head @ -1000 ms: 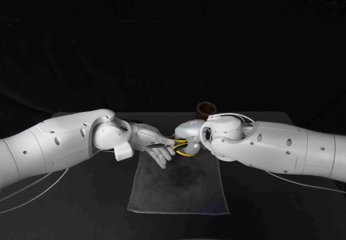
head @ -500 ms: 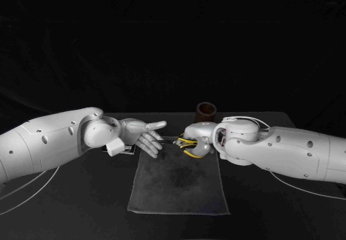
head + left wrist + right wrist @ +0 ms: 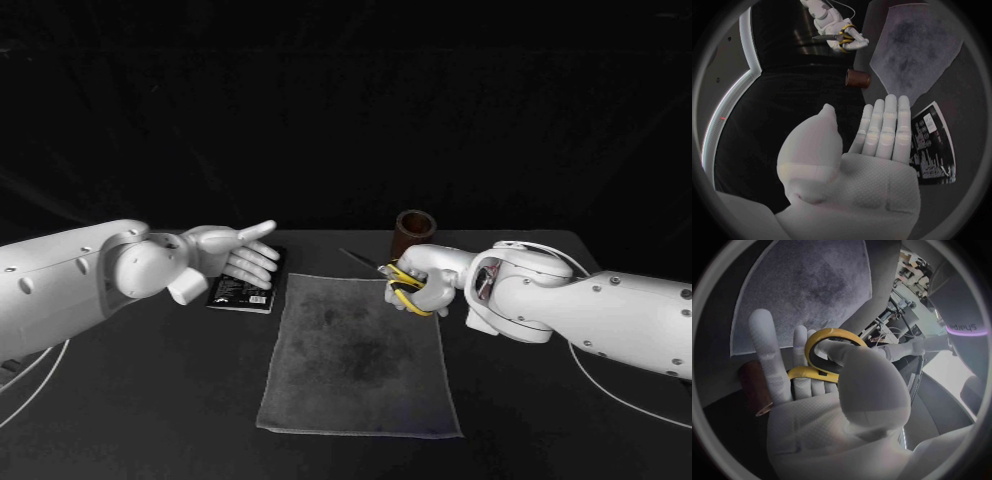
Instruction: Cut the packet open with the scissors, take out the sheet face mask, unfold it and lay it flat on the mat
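The black face-mask packet (image 3: pixel 244 291) lies flat on the table just left of the grey mat's (image 3: pixel 361 360) far corner. My left hand (image 3: pixel 231 255) hovers over the packet's far end, fingers stretched out and holding nothing. In the left wrist view the packet (image 3: pixel 933 145) lies beside the outstretched fingers (image 3: pixel 882 125). My right hand (image 3: pixel 421 280) grips the yellow-handled scissors (image 3: pixel 404 292) over the mat's far right corner, with the dark blades pointing back and left. In the right wrist view the thumb sits through a yellow handle loop (image 3: pixel 826 352).
A brown cylindrical cup (image 3: pixel 415 229) stands upright just behind my right hand, near the table's back edge. The mat (image 3: pixel 917 45) lies flat in the middle of the table with nothing on it. Both forearms reach in low from the sides.
The two hands have drawn apart from the mat's far edge. My left hand moved left, uncovering the packet on the table. My right hand moved right with the scissors.
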